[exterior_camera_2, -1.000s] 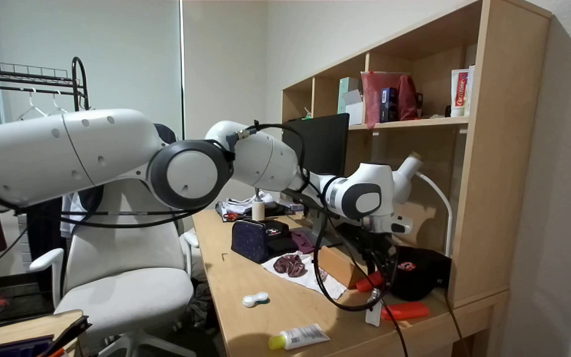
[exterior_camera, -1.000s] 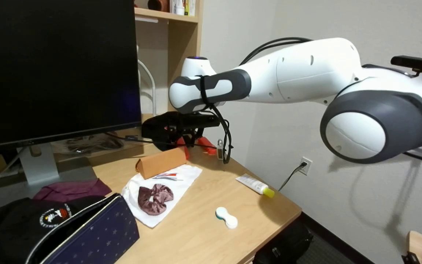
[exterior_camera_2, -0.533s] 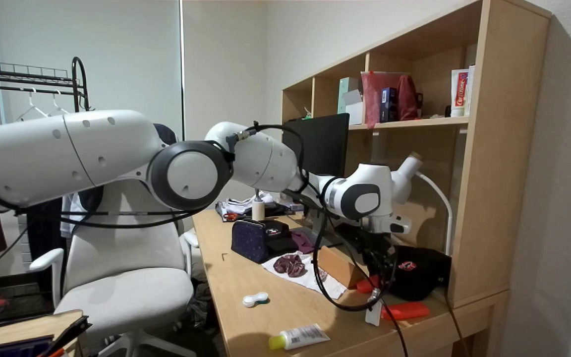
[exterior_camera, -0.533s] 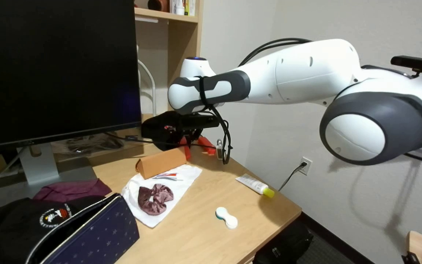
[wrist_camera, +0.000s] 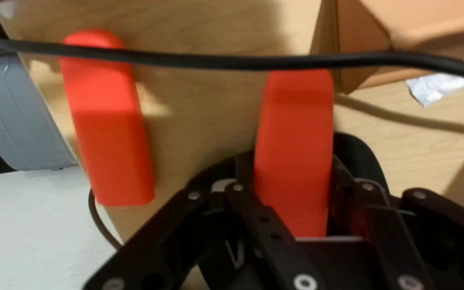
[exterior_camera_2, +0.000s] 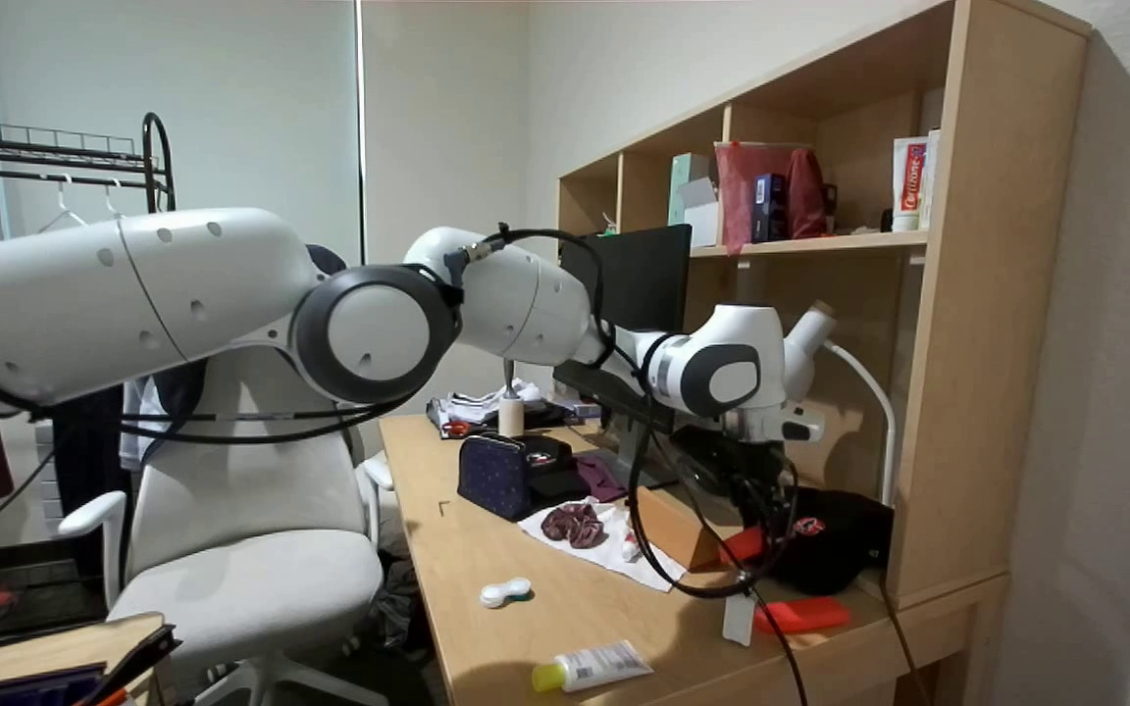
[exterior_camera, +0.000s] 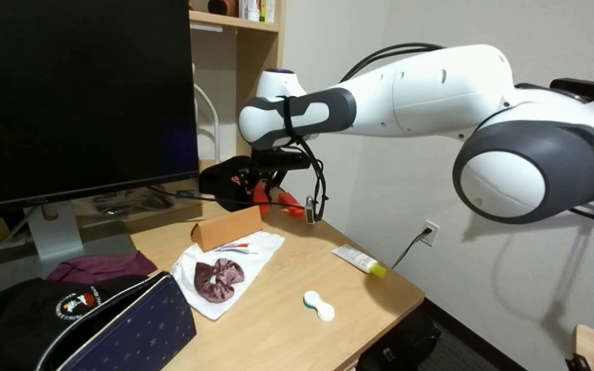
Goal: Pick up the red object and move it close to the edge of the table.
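The red bar (wrist_camera: 295, 145) is grasped by the gripper (wrist_camera: 291, 175), the orange case (exterior_camera: 228, 226) near it on one side. On the other, past a strip of bare wood, a second red bar (wrist_camera: 105, 137) lies right by the edge of the table (exterior_camera: 286, 281). Open tabletop stretches between the white cloth (exterior_camera: 270, 243), tube (exterior_camera: 355, 257) and lens case (exterior_camera: 319, 306).

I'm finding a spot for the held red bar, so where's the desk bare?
The desk is bare between the lens case and white cloth, and between that case and the tube. Toward the shelf unit it's crowded: loose red bar, black cap, tan case.
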Robot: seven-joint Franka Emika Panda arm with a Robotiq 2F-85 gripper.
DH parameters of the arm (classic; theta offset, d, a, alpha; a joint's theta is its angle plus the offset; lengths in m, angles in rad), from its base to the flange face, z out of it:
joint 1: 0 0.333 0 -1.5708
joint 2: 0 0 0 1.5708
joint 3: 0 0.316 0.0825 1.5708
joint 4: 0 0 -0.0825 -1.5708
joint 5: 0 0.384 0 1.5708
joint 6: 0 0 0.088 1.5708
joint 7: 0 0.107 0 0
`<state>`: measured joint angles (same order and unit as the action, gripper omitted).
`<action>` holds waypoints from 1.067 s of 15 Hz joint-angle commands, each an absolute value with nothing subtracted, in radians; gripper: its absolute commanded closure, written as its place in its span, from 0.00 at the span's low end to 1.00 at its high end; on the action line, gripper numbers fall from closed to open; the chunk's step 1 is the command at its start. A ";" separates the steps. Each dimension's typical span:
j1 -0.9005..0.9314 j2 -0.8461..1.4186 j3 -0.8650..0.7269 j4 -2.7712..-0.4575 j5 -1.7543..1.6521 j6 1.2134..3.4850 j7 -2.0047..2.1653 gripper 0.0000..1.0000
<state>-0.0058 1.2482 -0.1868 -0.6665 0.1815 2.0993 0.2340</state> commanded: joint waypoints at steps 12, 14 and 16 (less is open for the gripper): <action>0.015 0.813 -0.213 -1.021 0.169 2.088 0.078 0.79; 0.028 0.753 -0.219 -1.103 0.165 2.109 0.057 0.79; 0.033 0.695 -0.215 -1.185 0.171 2.128 0.019 0.79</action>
<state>0.0123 0.8293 -0.2131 -0.9889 0.1817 2.0859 0.0825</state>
